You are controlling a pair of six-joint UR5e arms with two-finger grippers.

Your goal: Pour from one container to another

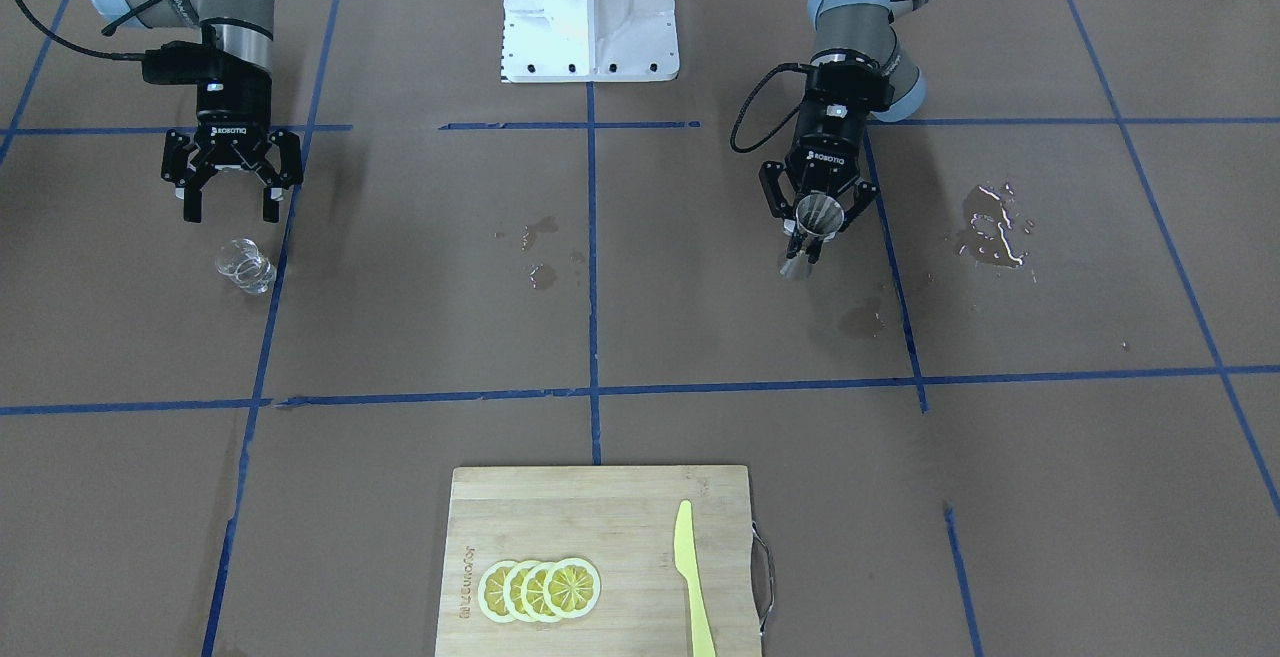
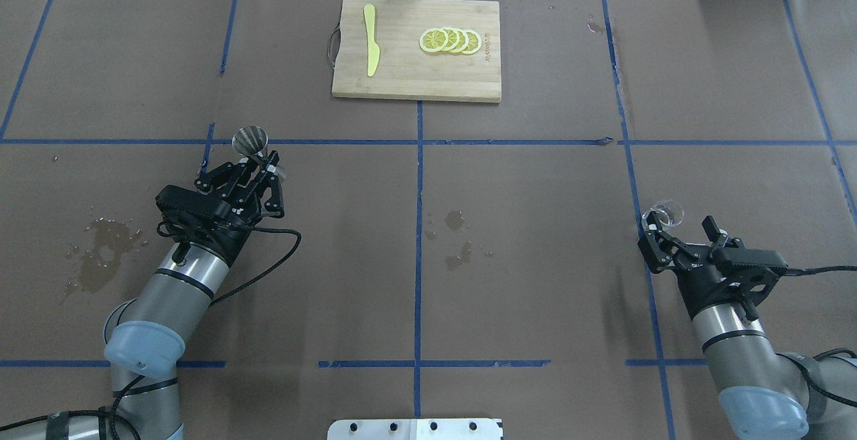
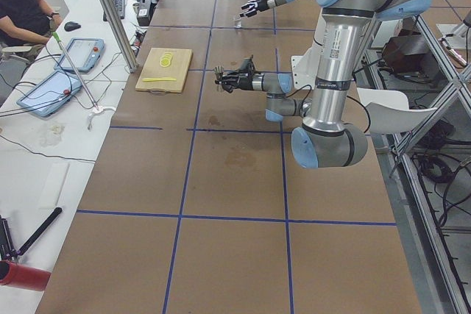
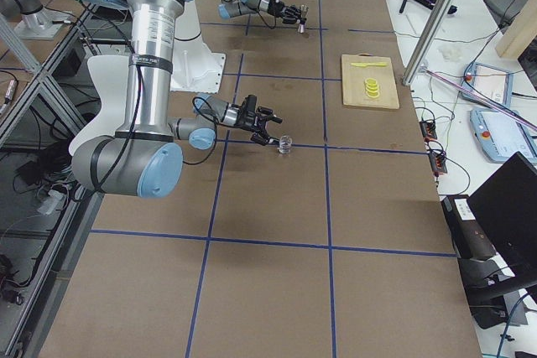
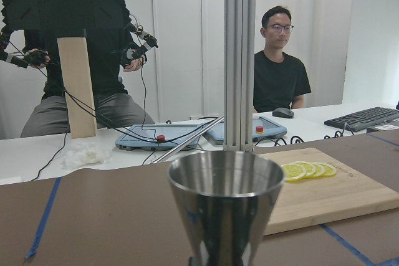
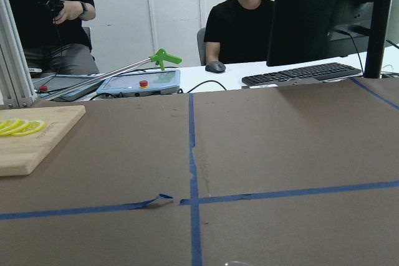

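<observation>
The steel jigger is clenched in the left gripper, pinched about its narrow waist and held upright with its mouth up. I judge this makes it a steady vessel to receive the pour. In the overhead view it is at about 9 o'clock over the tabletop; its foot is clear of the surface.

The glass measuring cup stands at about 3 o'clock, well apart from the jigger, so it needs carrying across first. The right gripper is released, its fingers spread. It lies low and nearly level, with the cup just ahead of its fingertips and ungripped, which reads as an approach for a side grasp.

The left forearm points toward 1 o'clock and the right toward 11 o'clock, both wrists level.
</observation>
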